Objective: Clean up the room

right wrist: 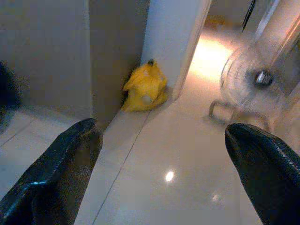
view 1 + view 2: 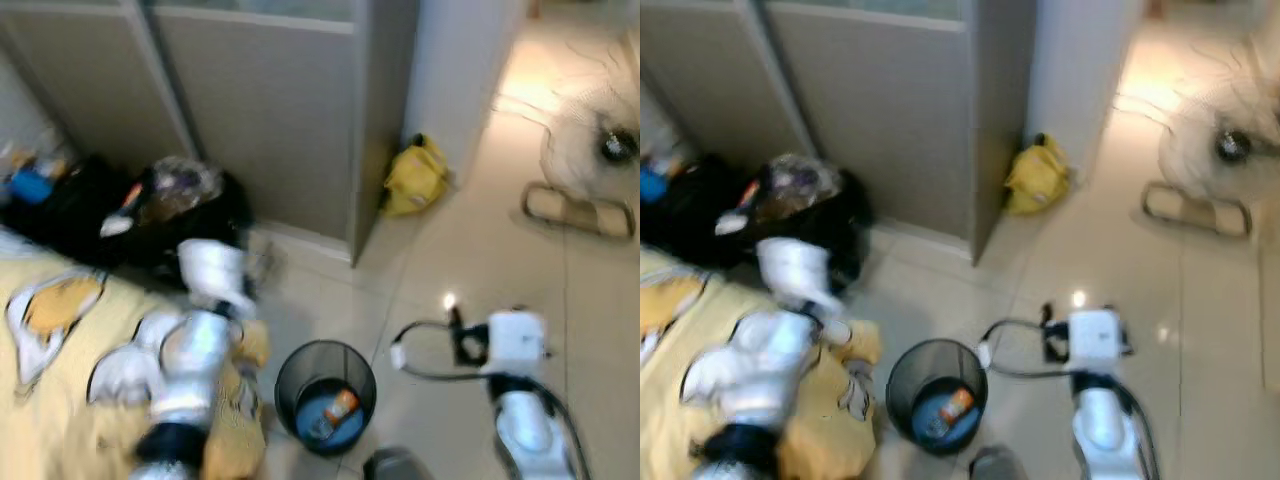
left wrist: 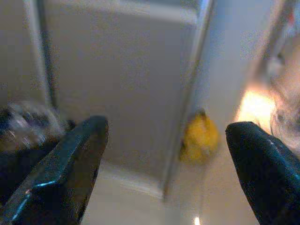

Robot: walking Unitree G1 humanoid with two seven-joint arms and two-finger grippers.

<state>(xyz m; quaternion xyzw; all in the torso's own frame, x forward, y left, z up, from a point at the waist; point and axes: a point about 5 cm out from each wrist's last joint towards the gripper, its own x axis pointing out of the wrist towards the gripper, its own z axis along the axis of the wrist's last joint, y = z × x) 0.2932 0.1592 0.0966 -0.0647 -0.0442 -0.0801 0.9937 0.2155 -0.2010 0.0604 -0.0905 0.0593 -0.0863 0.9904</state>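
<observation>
yellow bag (image 2: 415,177) beside wardrobe (image 2: 270,110) corner | fan (image 1: 255,82) well apart | tiled floor (image 2: 470,250) | left gripper (image 3: 164,164), right gripper (image 1: 164,168) spread wide, nothing held

The floor (image 1: 154,159) ahead of the right gripper (image 1: 164,173) is of smooth, glossy tiles that mirror a lamp as a bright spot. The yellow bag (image 1: 144,89) far in front of it looks like soft, wrinkled plastic. The fan (image 1: 255,82) beyond has a thin wire guard and a metal tube foot. The basket (image 2: 325,395) between the two arms is black wire mesh, matt. The bed cover (image 2: 60,400) under the left arm is yellow cloth. The gripper fingers (image 1: 56,183) look like black, slightly shiny plastic.
</observation>
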